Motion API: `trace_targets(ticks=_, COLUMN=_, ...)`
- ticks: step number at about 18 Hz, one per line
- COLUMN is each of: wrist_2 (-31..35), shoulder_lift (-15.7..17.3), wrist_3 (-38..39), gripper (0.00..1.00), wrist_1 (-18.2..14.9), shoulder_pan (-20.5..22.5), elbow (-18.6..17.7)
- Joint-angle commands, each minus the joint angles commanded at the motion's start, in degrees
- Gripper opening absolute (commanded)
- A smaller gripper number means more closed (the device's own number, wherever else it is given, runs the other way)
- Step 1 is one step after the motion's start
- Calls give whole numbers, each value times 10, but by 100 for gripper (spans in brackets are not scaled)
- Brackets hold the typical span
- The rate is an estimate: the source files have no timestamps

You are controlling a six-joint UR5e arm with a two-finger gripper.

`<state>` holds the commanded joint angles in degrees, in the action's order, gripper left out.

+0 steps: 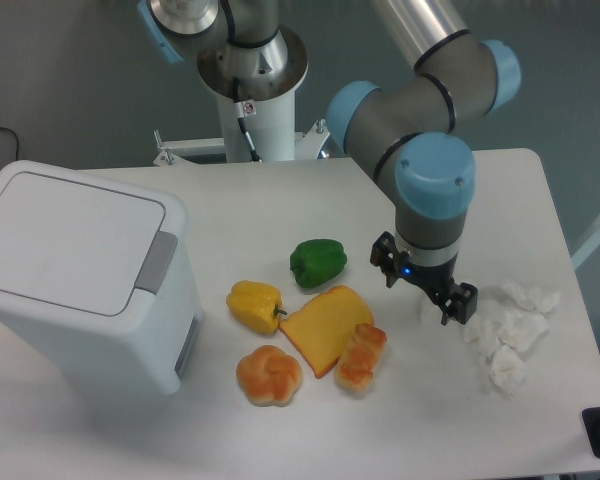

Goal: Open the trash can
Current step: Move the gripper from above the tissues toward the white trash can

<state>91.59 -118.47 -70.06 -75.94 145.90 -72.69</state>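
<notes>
1. The trash can stands at the left side of the white tabletop, a large white boxy bin with rounded corners.
2. Its flat white lid lies shut, and the grey push-button tab sits at the lid's right edge.
3. The gripper hangs above the tabletop on the right half of the scene, well apart from the trash can.
4. Its two dark fingers are spread with a clear gap between them, and nothing is held.
5. A small blue light shows on the gripper's body just above the fingers.
6. A heap of crumpled white paper lies just to the right of the gripper, on the near right part of the tabletop.
7. Between the trash can and the gripper lies a group of toy foods.
8. A green pepper is the farthest of them.
9. A yellow pepper lies to the near left of the green one.
10. An orange cheese wedge touches the yellow pepper's stem side.
11. A croissant rests against the cheese wedge's right edge.
12. A round bread roll lies nearest, just left of the cheese wedge's near corner.
</notes>
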Motion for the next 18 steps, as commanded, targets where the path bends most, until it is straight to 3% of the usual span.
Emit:
trace_targets(ticks=10, wrist_2=-7, shoulder_lift=18, wrist_3=37, gripper=100, wrist_1=1, shoulder_pan=-17, elbow=-14)
trace_targets(ticks=15, wrist_2=-60, shoulder_lift=45, wrist_3=122, gripper=100, wrist_1=-29, shoulder_pan=-32, elbow=-14)
trace_targets(ticks=18, wrist_2=-96, shoulder_lift=54, wrist_3=177, gripper=100, wrist_1=-31, shoulder_pan=-47, elbow=-13)
